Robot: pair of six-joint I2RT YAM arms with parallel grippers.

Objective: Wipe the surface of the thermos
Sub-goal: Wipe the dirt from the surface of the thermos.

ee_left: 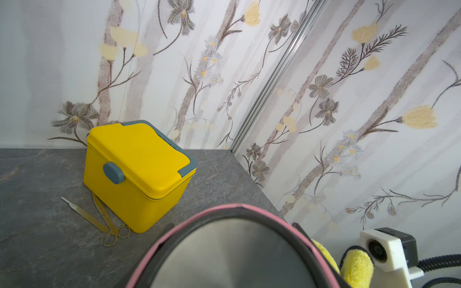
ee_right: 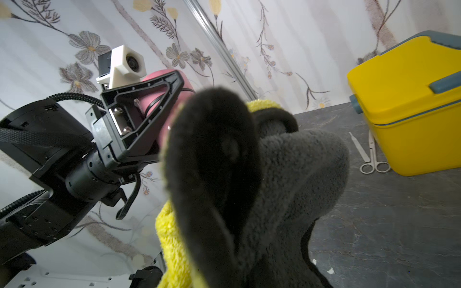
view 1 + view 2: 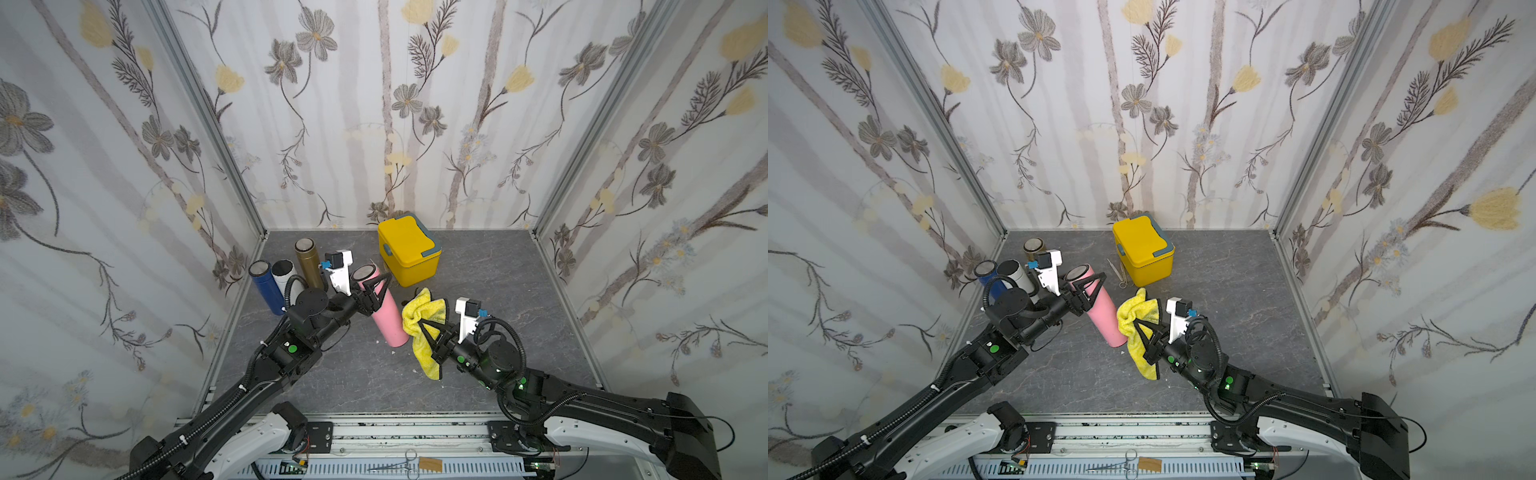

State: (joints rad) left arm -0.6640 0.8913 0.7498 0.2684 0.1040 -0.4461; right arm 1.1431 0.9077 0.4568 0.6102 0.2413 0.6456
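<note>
Jaws of the left gripper (image 3: 376, 291) are clamped on the smooth pink thermos (image 3: 389, 322) near its steel lid (image 3: 361, 273). It is held tilted near the middle of the desk (image 3: 507, 291), base seemingly lifted. A fluffy yellow cloth (image 3: 415, 308) is pinched by the right gripper (image 3: 424, 329) against the thermos's side; open desk is left toward the right edge.

Robot lab test booth: flowered wallpaper panels (image 3: 374, 104) in aluminium frame (image 3: 206, 116), grey tabletop (image 3: 498, 270), bolted mounting rail (image 3: 415, 432).
</note>
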